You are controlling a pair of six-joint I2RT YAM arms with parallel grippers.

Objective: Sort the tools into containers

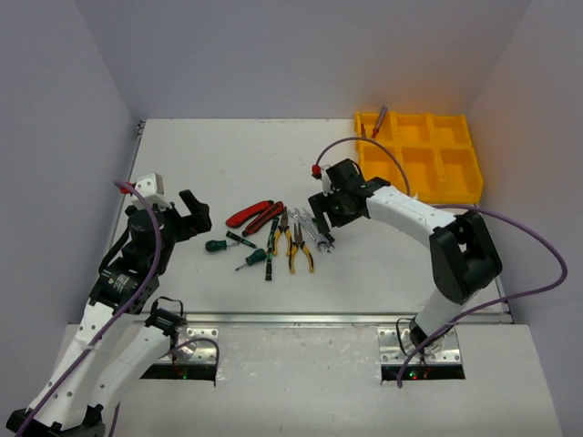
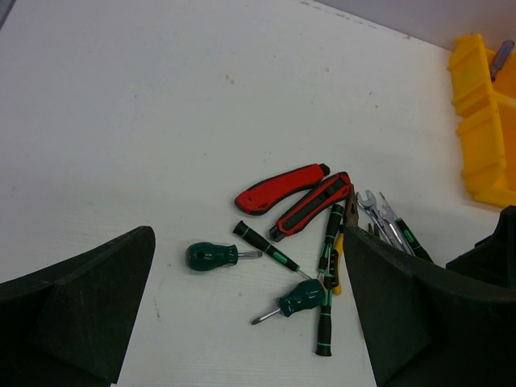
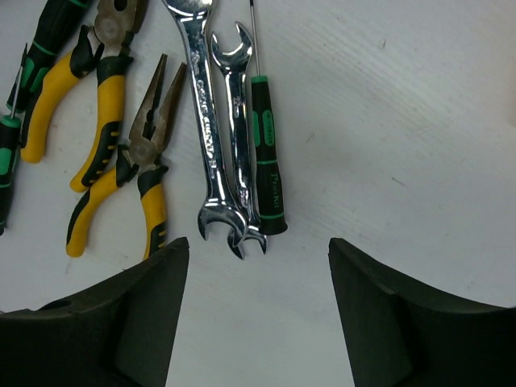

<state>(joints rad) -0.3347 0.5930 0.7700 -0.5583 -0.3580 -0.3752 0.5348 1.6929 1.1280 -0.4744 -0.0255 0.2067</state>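
The tools [image 1: 273, 232] lie in a loose heap mid-table: two red-handled cutters [image 2: 282, 187], two stubby green screwdrivers [image 2: 211, 255], slim black-green ones, yellow-black pliers [image 3: 97, 105] and two silver wrenches [image 3: 211, 121]. My right gripper [image 1: 321, 218] hovers over the heap's right end. In the right wrist view the right gripper [image 3: 258, 266] is open and holds nothing, with the wrench ends and a black-green screwdriver [image 3: 266, 161] just beyond its fingertips. My left gripper [image 1: 191, 214] stands wide open to the left of the heap. The yellow containers tray [image 1: 422, 144] sits at the back right.
One screwdriver [image 1: 378, 121] leans in the tray's far-left compartment, its handle sticking up over the rim. Grey walls close in the table on the left, back and right. A metal rail runs along the near edge by the arm bases.
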